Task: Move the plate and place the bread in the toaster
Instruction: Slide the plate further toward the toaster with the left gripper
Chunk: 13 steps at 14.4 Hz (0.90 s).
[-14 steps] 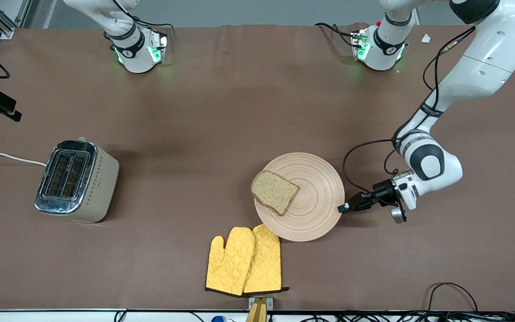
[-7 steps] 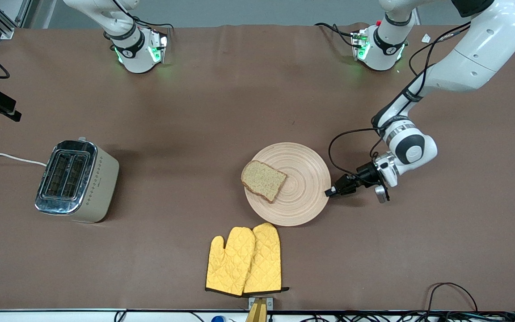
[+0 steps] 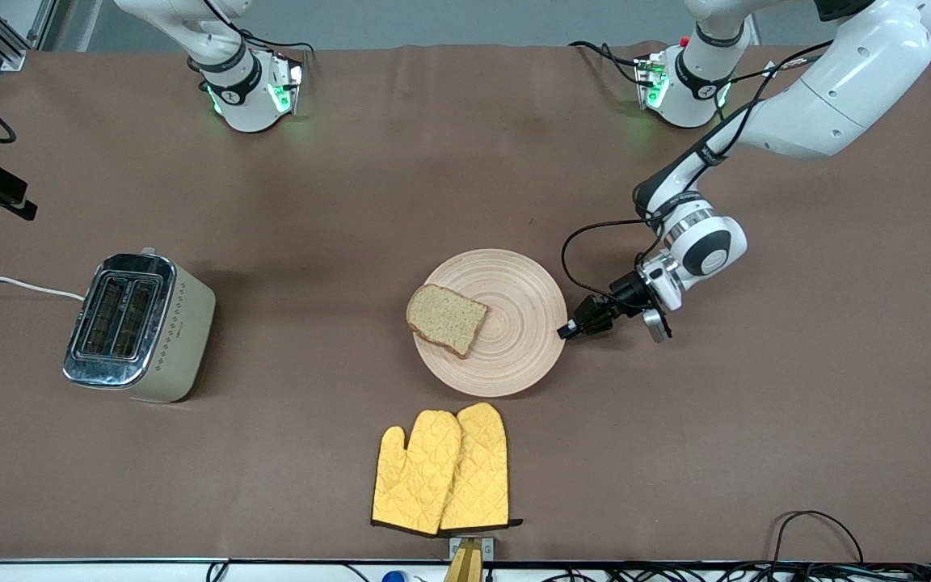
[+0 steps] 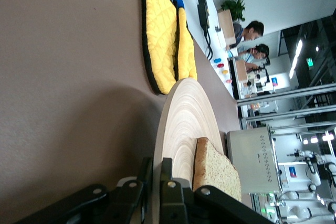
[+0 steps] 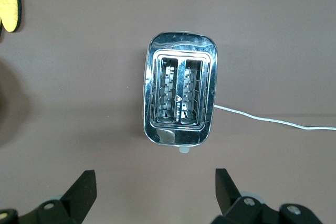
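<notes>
The light-wood plate (image 3: 506,339) lies on the table's middle with the brown bread slice (image 3: 446,319) on its part toward the right arm's end. My left gripper (image 3: 566,331) is shut on the plate's rim at the edge toward the left arm's end. In the left wrist view my left gripper (image 4: 156,169) pinches the plate (image 4: 184,124) edge, with the bread (image 4: 215,171) beside it. The chrome-topped toaster (image 3: 136,327) stands toward the right arm's end, slots empty. In the right wrist view my right gripper (image 5: 152,182) is open high over the toaster (image 5: 181,98); it is at the left edge of the front view.
Two yellow oven mitts (image 3: 441,471) lie nearer the front camera than the plate, also in the left wrist view (image 4: 165,40). The toaster's white cord (image 3: 13,284) runs off the table's end. Both arm bases (image 3: 251,89) stand along the table's top edge.
My left gripper has dragged the plate with the bread toward the right arm's end and away from the front camera, off the mitts. The toaster and mitts have not moved.
</notes>
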Motion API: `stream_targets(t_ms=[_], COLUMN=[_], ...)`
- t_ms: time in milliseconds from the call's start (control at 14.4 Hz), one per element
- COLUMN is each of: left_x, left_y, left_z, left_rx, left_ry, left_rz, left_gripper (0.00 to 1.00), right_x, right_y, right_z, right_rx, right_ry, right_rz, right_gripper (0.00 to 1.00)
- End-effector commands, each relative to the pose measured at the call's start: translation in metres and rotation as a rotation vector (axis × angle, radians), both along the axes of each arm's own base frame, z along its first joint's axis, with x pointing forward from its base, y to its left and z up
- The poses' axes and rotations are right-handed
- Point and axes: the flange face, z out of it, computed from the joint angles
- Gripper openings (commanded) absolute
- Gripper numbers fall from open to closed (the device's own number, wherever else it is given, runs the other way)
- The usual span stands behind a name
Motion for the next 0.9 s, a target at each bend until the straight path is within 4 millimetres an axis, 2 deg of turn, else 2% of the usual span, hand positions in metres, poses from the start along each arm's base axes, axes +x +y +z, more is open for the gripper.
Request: stream_targets(t_ms=[0,208,277,624,832], left_x=[-0.011,-0.03,-0.033,-0.049,-0.058], left_y=[-0.023,-0.058,-0.063,-0.063,-0.072], left_z=[0.005,0.004,0.004,-0.011,-0.015], left_rx=[-0.029,-0.032,-0.03,-0.003,0.001], left_ry=[-0.01,0.004,0.005,0.024,0.037], left_rz=[0.068,0.132,0.147,0.136,0.138], left_gripper=[0.0,0.0,0.0,0.01,0.02], right_x=[0.003,0.004,0.004,0.005,0.004], right_y=[-0.003,-0.003,-0.002,0.0,-0.003], right_z=[-0.003,-0.004,-0.004,-0.003,-0.004], right_rx=[0.006,0.011,0.012,-0.002,-0.001], right_ry=[-0.002,-0.001,-0.001,-0.001,0.002], right_rz=[-0.018,-0.018,-0.017,-0.009,-0.005], right_gripper=[1.0,1.0,1.0,1.0,1.0])
